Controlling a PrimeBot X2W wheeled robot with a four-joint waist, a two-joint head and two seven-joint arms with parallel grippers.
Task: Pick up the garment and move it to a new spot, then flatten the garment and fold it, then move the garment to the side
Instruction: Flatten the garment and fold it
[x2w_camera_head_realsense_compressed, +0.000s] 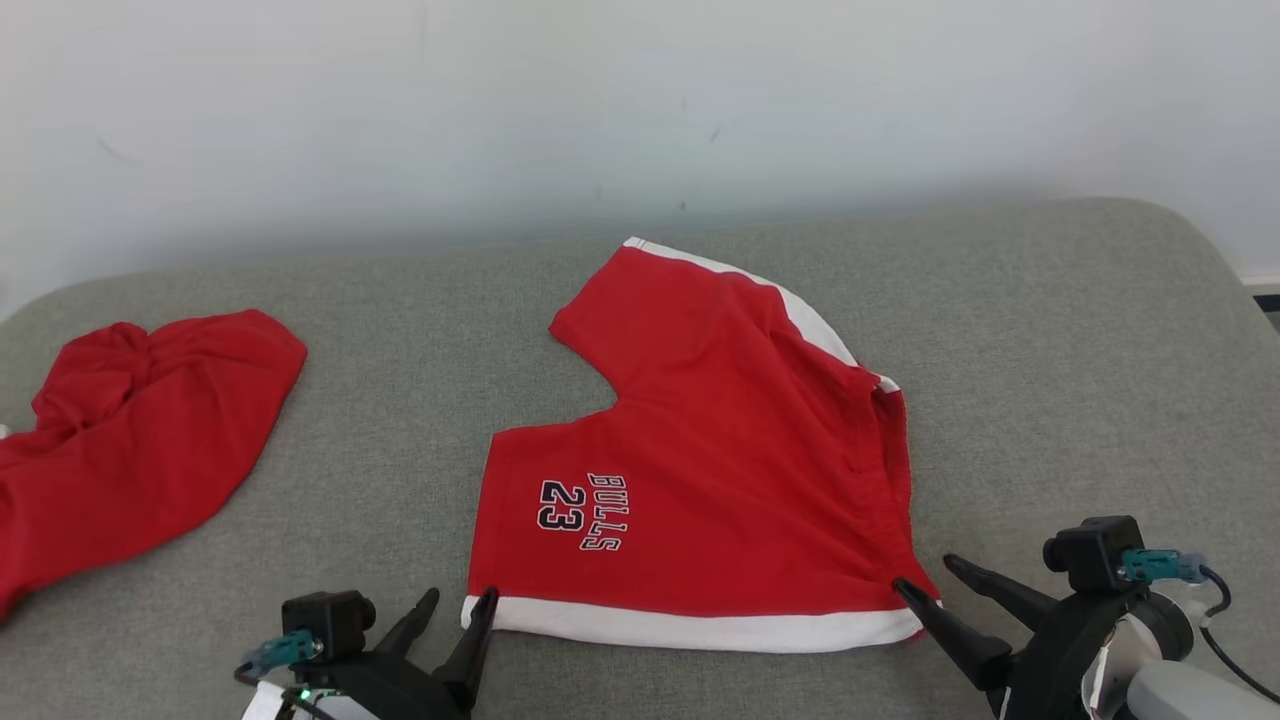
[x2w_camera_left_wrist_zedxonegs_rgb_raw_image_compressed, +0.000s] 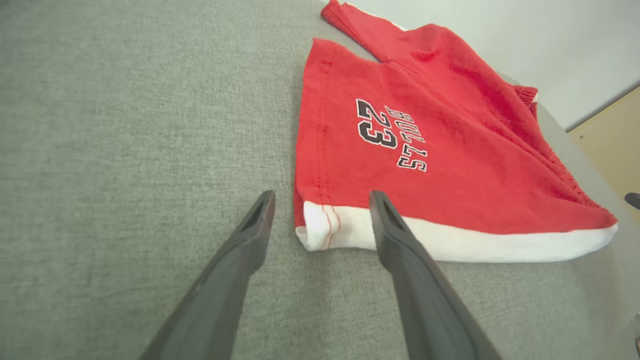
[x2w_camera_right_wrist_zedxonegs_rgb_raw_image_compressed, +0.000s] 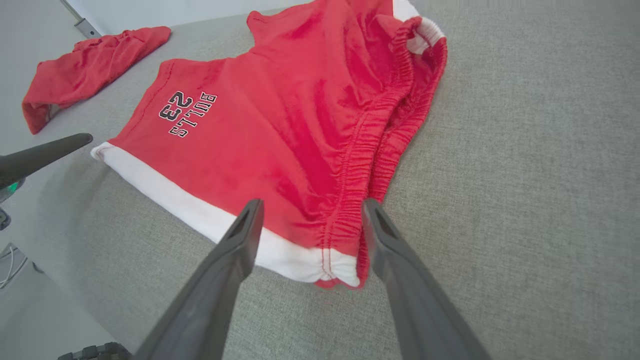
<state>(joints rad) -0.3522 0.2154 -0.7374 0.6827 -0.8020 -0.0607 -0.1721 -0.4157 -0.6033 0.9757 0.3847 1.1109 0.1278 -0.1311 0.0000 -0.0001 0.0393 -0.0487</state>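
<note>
The garment (x2w_camera_head_realsense_compressed: 720, 470) is a pair of red shorts with white trim and "BULLS 23" print, lying fairly flat on the grey cushioned surface (x2w_camera_head_realsense_compressed: 1050, 350). My left gripper (x2w_camera_head_realsense_compressed: 455, 600) stands open at its near left hem corner, one finger over the white band (x2w_camera_left_wrist_zedxonegs_rgb_raw_image_compressed: 325, 227) in the left wrist view. My right gripper (x2w_camera_head_realsense_compressed: 935, 575) is open at the near right corner, where the elastic waistband (x2w_camera_right_wrist_zedxonegs_rgb_raw_image_compressed: 350, 200) meets the white hem. In the right wrist view the corner lies between the spread fingers (x2w_camera_right_wrist_zedxonegs_rgb_raw_image_compressed: 380, 235). Neither gripper holds cloth.
A second red garment (x2w_camera_head_realsense_compressed: 130, 430) lies crumpled at the far left of the surface, also seen as the red heap (x2w_camera_right_wrist_zedxonegs_rgb_raw_image_compressed: 85, 70) in the right wrist view. A pale wall (x2w_camera_head_realsense_compressed: 640, 100) rises behind. The surface's edge drops off at the right (x2w_camera_left_wrist_zedxonegs_rgb_raw_image_compressed: 610, 140).
</note>
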